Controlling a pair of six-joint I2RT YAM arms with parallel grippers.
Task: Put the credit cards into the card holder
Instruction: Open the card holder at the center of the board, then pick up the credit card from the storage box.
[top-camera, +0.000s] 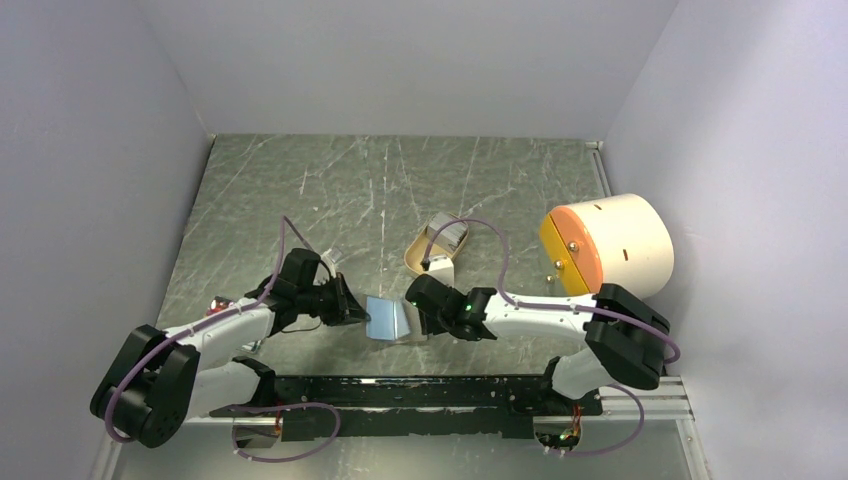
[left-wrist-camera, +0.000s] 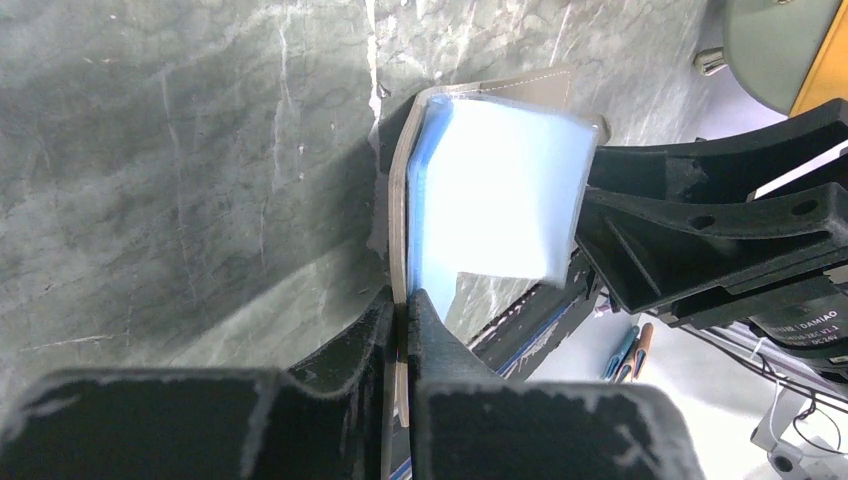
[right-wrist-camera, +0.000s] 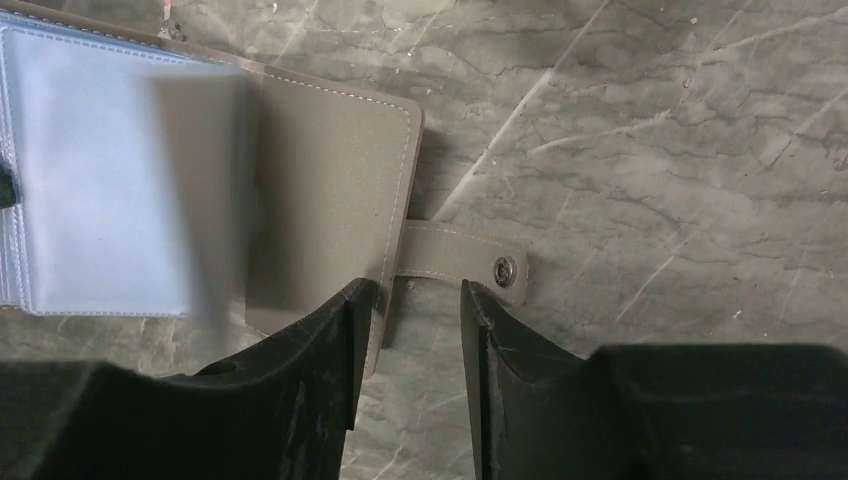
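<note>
The only legible print is on a black motor housing (left-wrist-camera: 803, 328) at the lower right edge of the left wrist view: white letters reading "DAMIAO", with smaller characters beside and under them too fine to read. No other view shows readable lettering.

Card holder (top-camera: 388, 318) is hemmed in on both sides. Left gripper (left-wrist-camera: 400, 305) is pinched on its cover from the left. Right gripper (right-wrist-camera: 415, 300) sits at its right edge, jaws apart over the snap strap (right-wrist-camera: 460, 262). Tan tray (top-camera: 437, 250) lies close behind the right gripper. Cream cylinder (top-camera: 605, 245) fills the right side against the right wall (top-camera: 740, 150). Far counter (top-camera: 330, 180) is open up to the back wall (top-camera: 400, 60). Black rail (top-camera: 420, 392) bars the near edge.
</note>
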